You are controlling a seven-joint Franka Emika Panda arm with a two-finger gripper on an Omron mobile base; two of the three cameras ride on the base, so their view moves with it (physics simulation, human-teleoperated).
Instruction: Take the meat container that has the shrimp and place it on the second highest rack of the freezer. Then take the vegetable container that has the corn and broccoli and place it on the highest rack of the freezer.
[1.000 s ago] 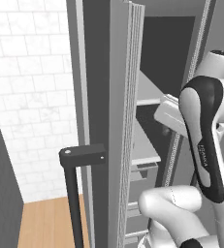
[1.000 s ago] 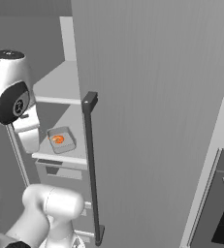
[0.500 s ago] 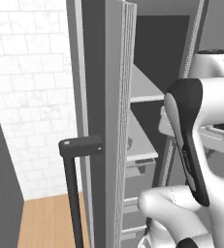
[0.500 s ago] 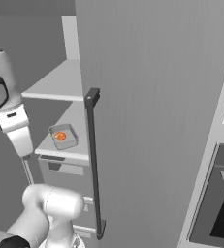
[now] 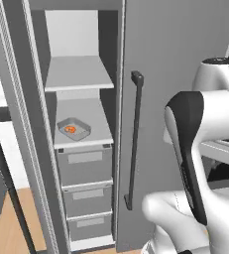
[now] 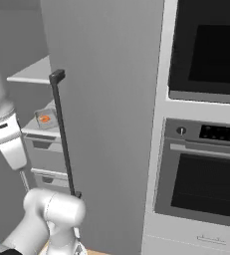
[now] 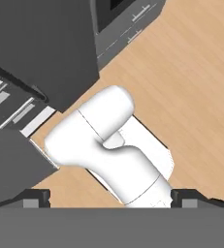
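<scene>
The freezer (image 5: pixel 175 49) stands open, its long dark bar handle (image 5: pixel 133 139) on the closed door half. The meat container (image 5: pixel 74 129), a shallow grey tray, rests on the second highest shelf (image 5: pixel 93 119) with the orange shrimp (image 5: pixel 70 130) inside. The right base view also shows the meat container (image 6: pixel 46 119), behind the handle (image 6: pixel 64 134). The highest shelf (image 5: pixel 79 72) is bare. My gripper (image 7: pixel 111 198) points down at the floor, open, fingertips (image 7: pixel 36 196) wide apart and holding nothing. The vegetable container, corn and broccoli are out of view.
Three pale drawer fronts (image 5: pixel 84 163) sit under the shelves. The freezer's open door (image 5: pixel 17 124) stands at the left with its dark handle (image 5: pixel 7 173). A black-glass microwave (image 6: pixel 206 45) and oven (image 6: pixel 201 164) stack adjoins the freezer on the right. Wooden floor (image 7: pixel 181 72) lies below.
Both base views have swung to the right, so the camera moved. The arm has drawn back from the shelf and folded down. The tray stays on its shelf.
</scene>
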